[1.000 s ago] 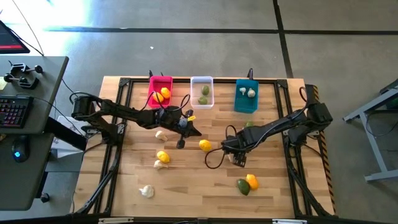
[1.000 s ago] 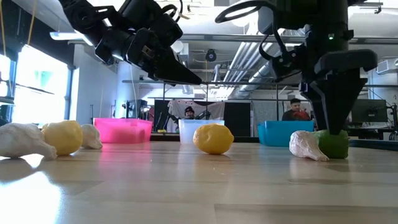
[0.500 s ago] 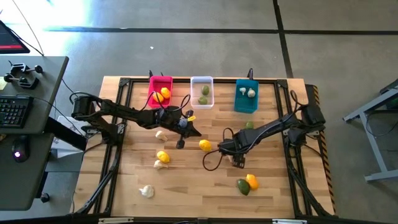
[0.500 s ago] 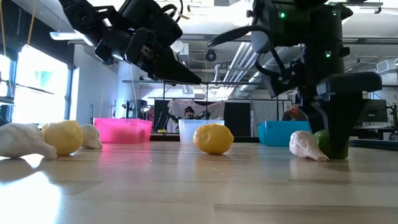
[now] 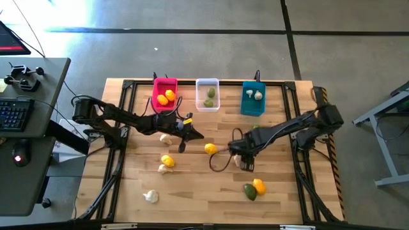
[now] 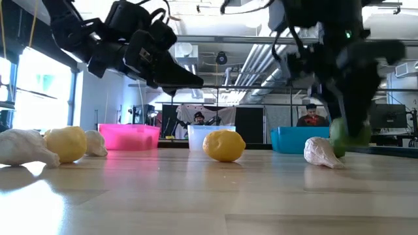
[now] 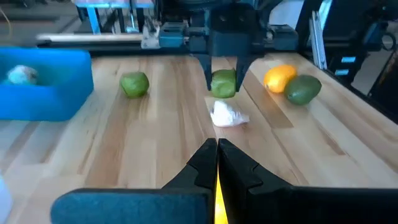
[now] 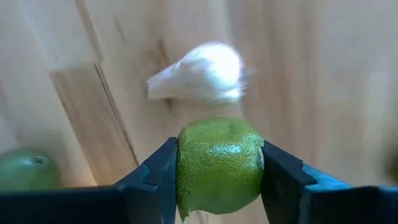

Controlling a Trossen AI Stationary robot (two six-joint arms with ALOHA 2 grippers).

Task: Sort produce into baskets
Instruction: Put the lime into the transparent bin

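Note:
My right gripper [image 5: 246,163] is shut on a green lime [image 8: 219,160] just above the table's middle right. An off-white garlic [image 5: 238,161] lies on the wood beside it and also shows in the right wrist view [image 8: 199,73]. My left gripper [image 5: 199,135] is shut and empty, held above the table's middle, near a lemon [image 5: 209,149]. At the far edge stand the pink basket [image 5: 164,86] with lemons, the white basket [image 5: 208,84] with limes and the teal basket [image 5: 253,107] with garlic. My right gripper pinches the lime by two opposite sides [image 8: 186,163] between its two fingers. The fingers come from above, pointing down. The lime [image 6: 345,136] hangs between the fingertips, lifted a little clear of the table, next to the garlic [image 6: 320,152].
Loose on the table: a lime [image 5: 255,128] near the teal basket, a lime [image 5: 248,192] and lemon [image 5: 259,186] near the front right, a lemon [image 5: 167,160] with garlic [image 5: 162,169], garlic [image 5: 165,138] and garlic [image 5: 151,196] on the left half.
My right gripper has risen a little with the lime, which was on the table beside the garlic and now hangs clear of it. My left gripper has drawn back a little toward the table's left edge, still shut.

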